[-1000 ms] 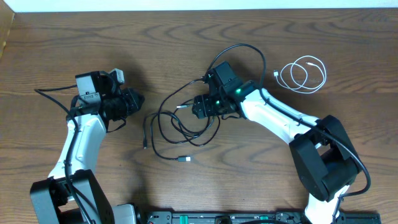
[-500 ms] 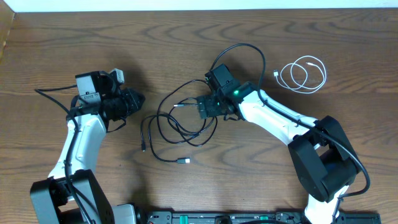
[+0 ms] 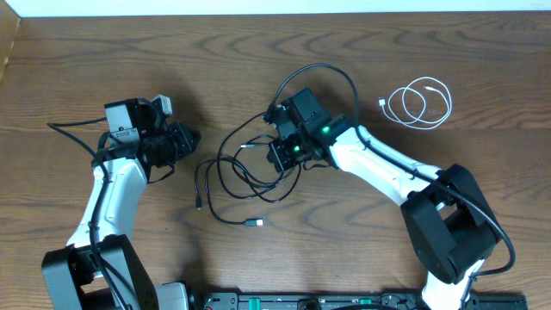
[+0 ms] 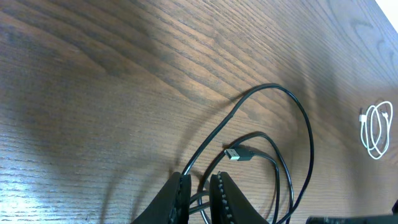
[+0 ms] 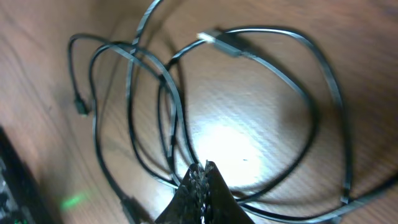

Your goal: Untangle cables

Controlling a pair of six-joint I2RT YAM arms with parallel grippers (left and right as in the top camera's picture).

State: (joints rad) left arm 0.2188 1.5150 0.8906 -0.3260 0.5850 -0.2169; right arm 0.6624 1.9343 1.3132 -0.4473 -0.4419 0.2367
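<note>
The black cable (image 3: 218, 164) lies in a loose tangle at the table's middle, one plug (image 3: 256, 222) toward the front. My right gripper (image 3: 277, 155) sits over the tangle's right side. In the right wrist view it (image 5: 204, 165) is shut, and a strand of the black cable (image 5: 314, 112) runs beneath the jaws. The white cable (image 3: 419, 103) lies coiled by itself at the far right, apart from the black one. My left gripper (image 3: 191, 138) hovers left of the tangle. Its jaws (image 4: 198, 177) stand barely apart with nothing between them, and the black cable (image 4: 298, 109) lies beyond.
Thick black arm wires (image 3: 331, 69) loop over the right wrist and trail off left of the left arm (image 3: 73, 127). A black rail (image 3: 301, 301) runs along the front edge. Bare wood (image 3: 215, 52) stretches across the back.
My right gripper's jaws have closed, and it has shifted slightly left and toward the front. The wire loop above it swung left. The left arm has not moved.
</note>
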